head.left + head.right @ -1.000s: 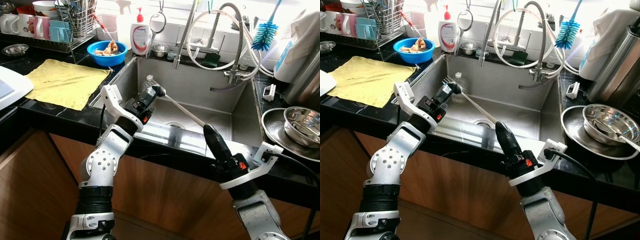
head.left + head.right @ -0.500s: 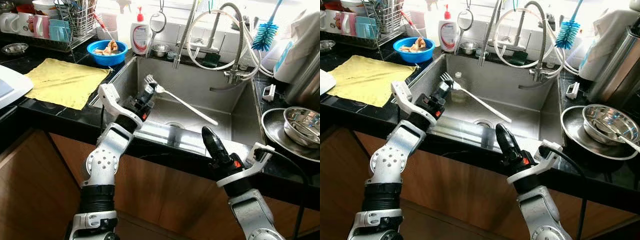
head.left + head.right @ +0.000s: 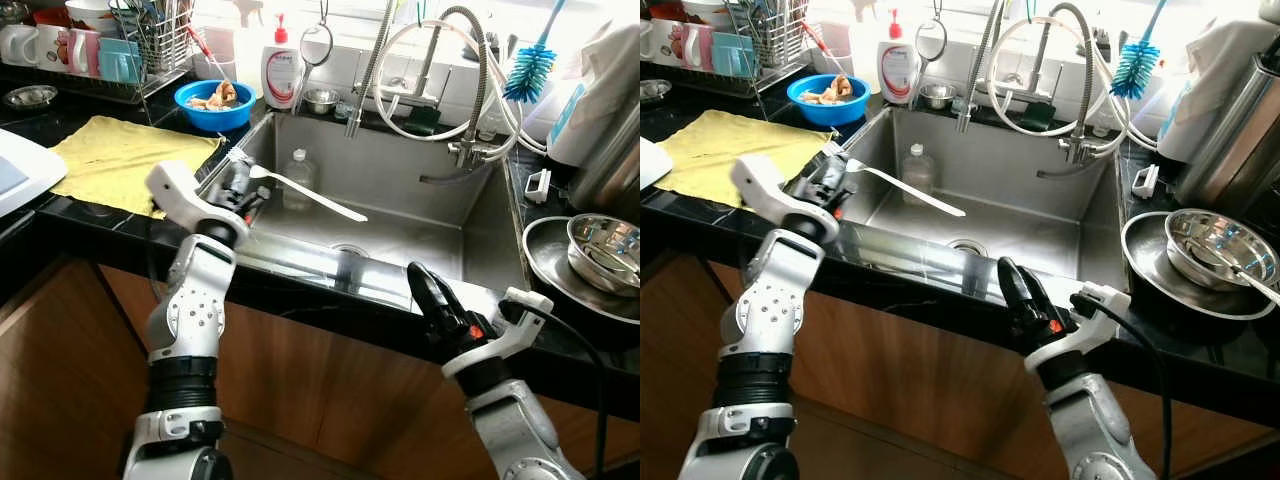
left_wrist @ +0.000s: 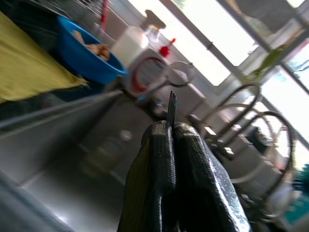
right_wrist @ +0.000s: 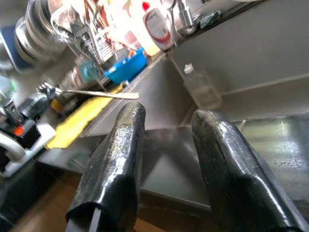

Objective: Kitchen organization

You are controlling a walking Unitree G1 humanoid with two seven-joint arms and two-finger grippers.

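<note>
fork carried out of the sink toward the left worktop

eye views: the fork [image 3: 300,190] has been swung left and lifted since a second ago, when its handle reached down by the right gripper [image 3: 425,290]; it is now held at the sink's [image 3: 440,215] left rim by the left gripper [image 3: 238,180], tines just past the gripper over the worktop [image 3: 30,205] edge near the yellow cloth [image 3: 120,160], handle out over the basin. this is judged as the fork being taken to the drying side. the right gripper is parked at the front rim, well apart from the fork. left wrist view: the fingers [image 4: 159,183] are seen pressed together on the fork, its tines [image 4: 171,104] poking out beyond them. right wrist view: the fingers [image 5: 116,159] are spread with nothing between; the fork [image 5: 91,93] is seen far off.
</note>
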